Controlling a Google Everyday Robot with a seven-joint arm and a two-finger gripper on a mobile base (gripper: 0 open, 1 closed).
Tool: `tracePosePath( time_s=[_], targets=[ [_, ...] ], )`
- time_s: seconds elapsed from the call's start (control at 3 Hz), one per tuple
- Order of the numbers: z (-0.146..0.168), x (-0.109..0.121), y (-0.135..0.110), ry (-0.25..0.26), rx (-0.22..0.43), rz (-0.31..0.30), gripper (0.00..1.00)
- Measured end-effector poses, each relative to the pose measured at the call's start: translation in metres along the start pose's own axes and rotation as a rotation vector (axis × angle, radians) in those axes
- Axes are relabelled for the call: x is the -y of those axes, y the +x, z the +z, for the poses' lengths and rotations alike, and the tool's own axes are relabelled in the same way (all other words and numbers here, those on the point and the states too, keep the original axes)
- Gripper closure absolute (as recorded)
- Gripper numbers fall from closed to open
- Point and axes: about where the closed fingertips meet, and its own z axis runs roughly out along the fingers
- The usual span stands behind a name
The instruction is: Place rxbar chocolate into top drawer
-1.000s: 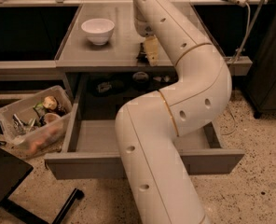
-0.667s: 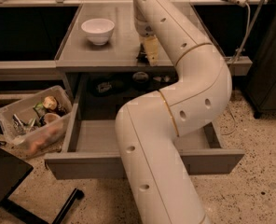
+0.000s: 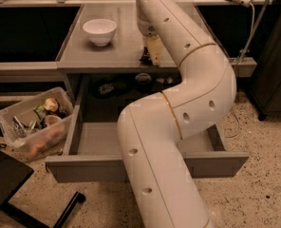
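My arm reaches over the open top drawer (image 3: 83, 169) up to the grey counter (image 3: 83, 51). My gripper (image 3: 152, 52) hangs low over the counter's front edge, right of centre. A small dark piece, which looks like the rxbar chocolate (image 3: 144, 57), shows at the gripper's left side just above the counter. Most of it is hidden by the gripper. The drawer is pulled far out below the counter, and its bare grey floor (image 3: 98, 137) shows left of my arm. My arm covers the drawer's middle and its handle.
A white bowl (image 3: 99, 31) stands at the counter's left. Dark small items (image 3: 105, 87) lie at the drawer's back. A clear plastic bin (image 3: 31, 122) of clutter sits on the floor at left, with a black chair base (image 3: 7, 184) below it. A cable (image 3: 247, 37) hangs at right.
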Motion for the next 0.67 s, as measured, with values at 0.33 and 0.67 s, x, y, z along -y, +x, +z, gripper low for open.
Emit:
tracePosePath(
  time_s=[0.33,0.67],
  targets=[
    [-0.0002,0.0001,0.0,0.0,0.0,0.0,1.0],
    [-0.0072,-0.0009,-0.0001,0.001,0.0,0.0,1.0]
  ],
)
